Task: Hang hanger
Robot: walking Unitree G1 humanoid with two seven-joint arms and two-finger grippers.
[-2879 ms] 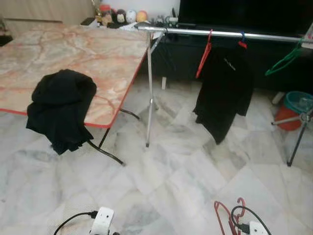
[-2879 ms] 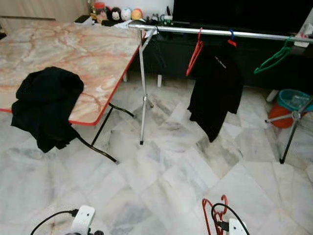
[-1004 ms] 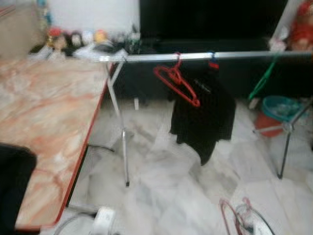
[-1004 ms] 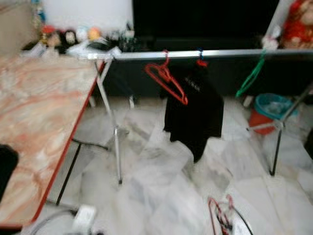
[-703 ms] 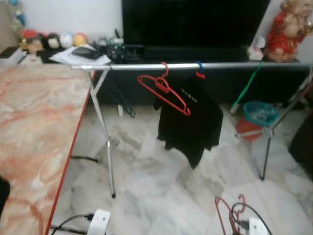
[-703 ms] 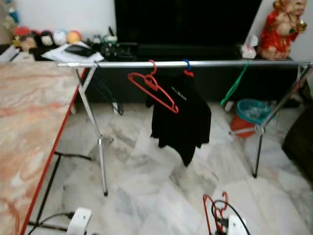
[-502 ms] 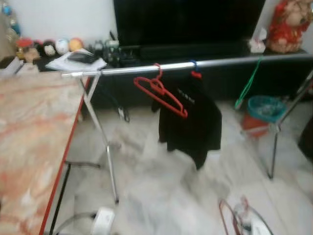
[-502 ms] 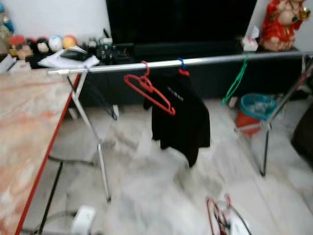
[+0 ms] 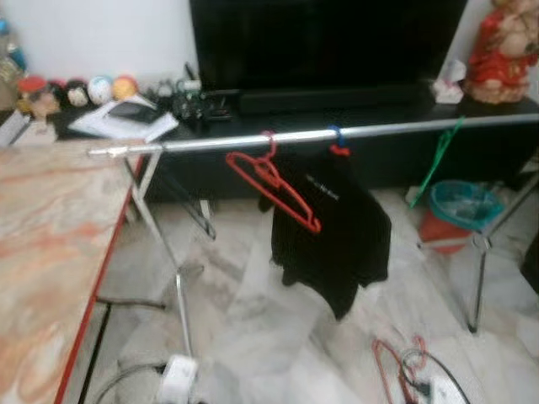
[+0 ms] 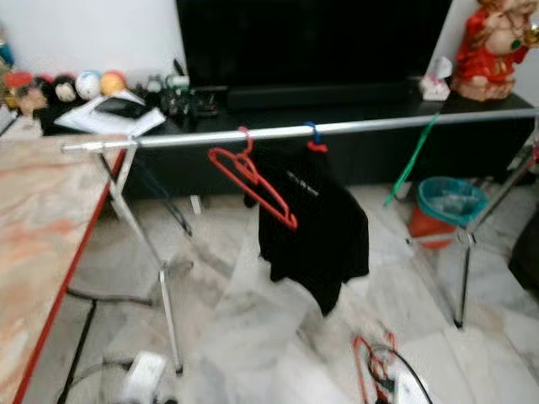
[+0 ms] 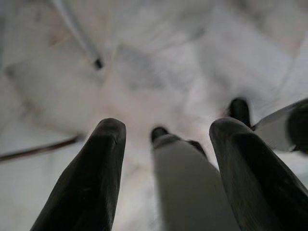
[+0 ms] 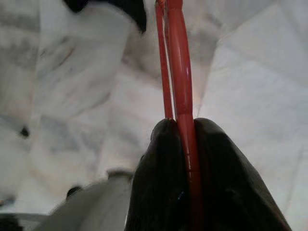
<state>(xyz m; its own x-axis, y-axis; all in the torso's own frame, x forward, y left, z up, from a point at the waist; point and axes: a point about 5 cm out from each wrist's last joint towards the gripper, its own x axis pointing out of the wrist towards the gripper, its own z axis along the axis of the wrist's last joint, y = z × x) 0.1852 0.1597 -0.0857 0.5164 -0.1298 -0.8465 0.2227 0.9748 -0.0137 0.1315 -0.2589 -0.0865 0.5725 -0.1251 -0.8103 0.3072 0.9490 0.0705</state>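
Your right hand (image 12: 180, 139) is clamped on a thin red plastic hanger (image 12: 175, 62), low over the marble floor (image 9: 278, 328). Your left hand (image 11: 168, 144) hangs spread wide. Ahead, the shiny metal rail (image 9: 379, 130) carries another red hanger (image 9: 278, 181).

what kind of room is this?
Probably a home living room used for drying laundry: a big dark TV on a low black cabinet, a marble-tile floor, and a metal clothes rail with a black shirt hanging.
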